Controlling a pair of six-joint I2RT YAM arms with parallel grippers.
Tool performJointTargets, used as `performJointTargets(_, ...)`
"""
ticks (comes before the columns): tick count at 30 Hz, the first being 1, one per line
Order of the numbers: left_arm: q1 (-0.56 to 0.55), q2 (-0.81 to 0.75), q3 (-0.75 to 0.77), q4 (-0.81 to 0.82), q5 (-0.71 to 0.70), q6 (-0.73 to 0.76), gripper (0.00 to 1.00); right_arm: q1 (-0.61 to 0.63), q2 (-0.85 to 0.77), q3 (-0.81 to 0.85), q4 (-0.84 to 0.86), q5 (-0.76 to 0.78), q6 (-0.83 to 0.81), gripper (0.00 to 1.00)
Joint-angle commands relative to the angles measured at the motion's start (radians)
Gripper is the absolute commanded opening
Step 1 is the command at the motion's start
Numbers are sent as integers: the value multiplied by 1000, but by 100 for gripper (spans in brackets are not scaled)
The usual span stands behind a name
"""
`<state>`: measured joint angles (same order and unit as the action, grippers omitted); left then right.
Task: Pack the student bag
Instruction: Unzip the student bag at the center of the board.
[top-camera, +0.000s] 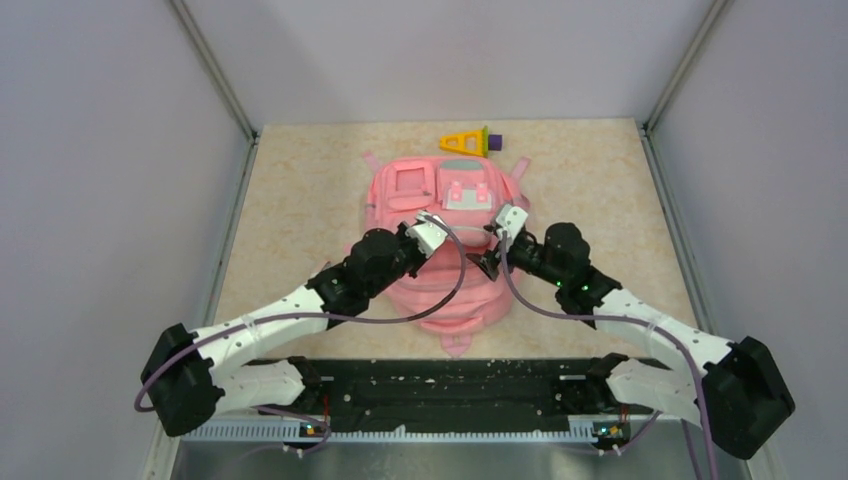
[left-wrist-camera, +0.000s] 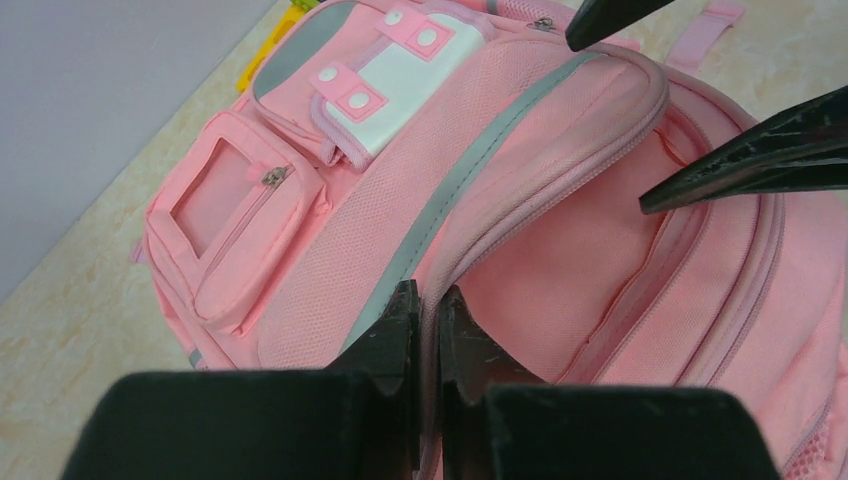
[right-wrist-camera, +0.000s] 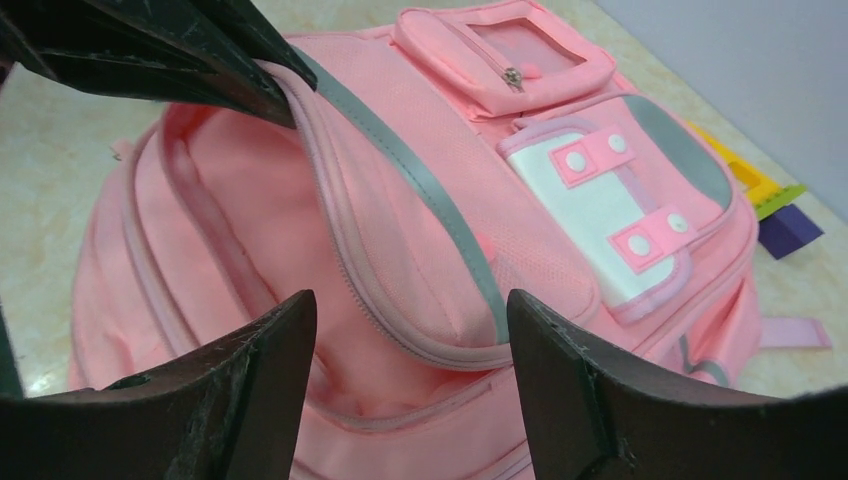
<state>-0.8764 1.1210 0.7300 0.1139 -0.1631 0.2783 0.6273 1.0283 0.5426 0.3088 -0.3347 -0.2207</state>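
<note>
1. Soft pink fabric backpack (top-camera: 430, 185) lies flat mid beige table (top-camera: 300, 200), mouth gaping
2. Left gripper (left-wrist-camera: 428, 300) clamps the backpack's zip rim
3. Right gripper (right-wrist-camera: 410, 310) hangs jaws apart over the backpack's mouth; the cloth looks floppy and light, best pinched at the rim

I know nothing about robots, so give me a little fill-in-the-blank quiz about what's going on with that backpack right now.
1. The bag is ____ in colour.
2. The left gripper is ____ on a fabric edge of the bag.
3. The right gripper hovers over the bag with its jaws ____.
4. The toy on the table beyond the bag is yellow and ____.

Missing words: pink; shut; open; purple.
</note>
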Motion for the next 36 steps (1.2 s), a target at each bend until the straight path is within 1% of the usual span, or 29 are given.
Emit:
performJointTargets(1,24,-44,8,37,-1,-20,0,26,34,45,135,78,-104,68)
performJointTargets(4,36,-38,11,30,12,-23,0,35,52,42,173,103,-140,67)
performJointTargets(7,46,-39,13,33,27,-28,0,35,80,56,171,119,-164,61)
performJointTargets(8,49,-39,16,35,33,-31,0,35,87,60,170,123,-171,55)
performJointTargets(9,55,-38,16,38,37,-33,0,35,92,62,163,124,-174,46)
performJointTargets(11,71,-31,22,58,41,-41,0,35,95,78,122,121,-166,23)
performJointTargets(13,97,-11,31,77,56,-47,0,35,87,87,85,110,-148,6)
performJointTargets(14,112,1,35,94,67,-50,0,37,81,87,73,109,-137,0)
performJointTargets(17,144,49,43,164,88,-45,0,52,48,80,22,140,-107,0)
performJointTargets(19,152,85,55,215,102,-36,0,74,14,76,-27,189,-91,0)
performJointTargets(24,154,189,116,283,152,-25,0,168,-100,70,-171,327,-6,0)
performJointTargets(25,153,214,129,289,157,-27,0,184,-121,62,-181,366,21,0)
performJointTargets(28,154,255,149,314,198,-39,0,218,-163,44,-192,401,61,0)
performJointTargets(32,154,260,146,311,191,-61,0,226,-160,50,-188,492,106,0)
performJointTargets(33,154,251,138,305,180,-69,5,227,-157,51,-179,530,121,0)
performJointTargets(35,154,218,115,285,143,-99,28,227,-150,48,-145,593,156,0)
performJointTargets(36,153,192,100,265,124,-119,43,227,-147,42,-122,612,165,0)
